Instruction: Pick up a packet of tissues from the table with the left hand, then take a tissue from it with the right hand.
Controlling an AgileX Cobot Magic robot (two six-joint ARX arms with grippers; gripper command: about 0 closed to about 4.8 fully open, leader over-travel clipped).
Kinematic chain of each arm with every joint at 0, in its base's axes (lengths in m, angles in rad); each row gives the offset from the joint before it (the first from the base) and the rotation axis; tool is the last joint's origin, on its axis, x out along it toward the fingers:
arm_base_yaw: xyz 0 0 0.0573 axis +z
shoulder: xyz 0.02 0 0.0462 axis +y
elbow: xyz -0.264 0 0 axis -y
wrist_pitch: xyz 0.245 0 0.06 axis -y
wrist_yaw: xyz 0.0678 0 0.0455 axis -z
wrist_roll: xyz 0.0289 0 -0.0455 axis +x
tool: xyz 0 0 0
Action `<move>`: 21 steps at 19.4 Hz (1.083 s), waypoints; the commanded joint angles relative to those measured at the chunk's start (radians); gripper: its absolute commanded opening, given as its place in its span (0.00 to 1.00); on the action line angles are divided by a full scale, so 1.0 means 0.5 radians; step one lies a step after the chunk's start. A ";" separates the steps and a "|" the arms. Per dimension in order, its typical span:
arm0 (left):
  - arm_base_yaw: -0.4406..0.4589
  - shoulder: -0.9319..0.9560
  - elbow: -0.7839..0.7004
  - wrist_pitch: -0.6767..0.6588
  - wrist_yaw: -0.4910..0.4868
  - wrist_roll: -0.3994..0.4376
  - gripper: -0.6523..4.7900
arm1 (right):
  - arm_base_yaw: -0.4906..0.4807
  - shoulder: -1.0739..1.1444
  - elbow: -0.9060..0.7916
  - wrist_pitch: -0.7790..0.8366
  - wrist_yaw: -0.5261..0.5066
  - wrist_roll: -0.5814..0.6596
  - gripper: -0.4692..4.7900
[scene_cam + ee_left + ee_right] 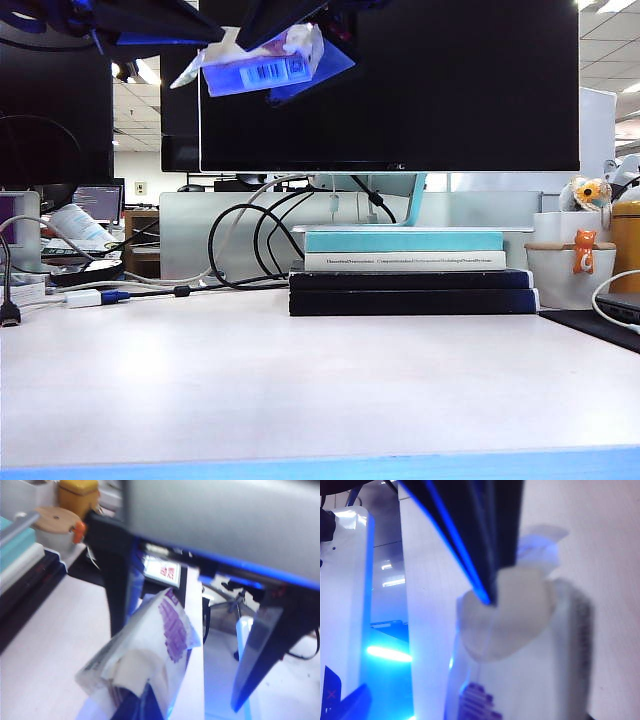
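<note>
The packet of tissues (262, 66), purple and white with a barcode, hangs high above the table (300, 380). My left gripper (212, 42) comes in from the upper left and is shut on it. In the left wrist view the packet (155, 645) stands up from my left gripper (140, 707), with a white tissue (131, 666) showing at its near end. My right gripper (177, 667) is open, its dark fingers (117, 580) spread wide on either side of the packet. In the right wrist view the tissue (517, 612) bulges from the packet (535, 680) under a dark finger (485, 540).
A stack of books (410, 275) lies at the back of the table under a black monitor (400, 90). Cables (250, 240) loop to its left. A white pot with an orange figure (572, 268) stands at the back right.
</note>
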 commanded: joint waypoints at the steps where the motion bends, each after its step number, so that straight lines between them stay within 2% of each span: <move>1: 0.002 -0.009 0.008 0.051 0.086 -0.063 0.11 | -0.001 -0.005 0.006 0.032 0.009 -0.015 0.74; 2: 0.002 -0.009 0.008 0.052 0.087 -0.063 0.11 | -0.001 -0.005 0.005 0.031 0.009 -0.026 0.57; 3: 0.002 -0.010 0.008 0.052 0.087 -0.063 0.11 | -0.001 -0.005 0.006 0.031 0.009 -0.031 0.54; 9: 0.002 -0.010 0.008 0.021 0.087 -0.071 0.11 | -0.001 -0.005 0.005 0.031 0.029 -0.030 0.52; 11: 0.002 -0.011 0.008 -0.006 0.088 -0.078 0.11 | -0.001 -0.005 0.005 0.032 0.047 -0.030 0.40; 12: 0.002 -0.011 0.008 -0.022 0.087 -0.076 0.11 | -0.001 -0.005 0.005 0.031 0.045 -0.030 0.40; 14: 0.002 -0.011 0.008 -0.034 0.087 -0.077 0.11 | -0.001 -0.005 0.005 0.028 0.046 -0.030 0.30; 21: 0.008 -0.181 0.009 -0.030 0.060 -0.077 0.11 | -0.001 -0.002 0.004 0.017 0.046 -0.029 0.29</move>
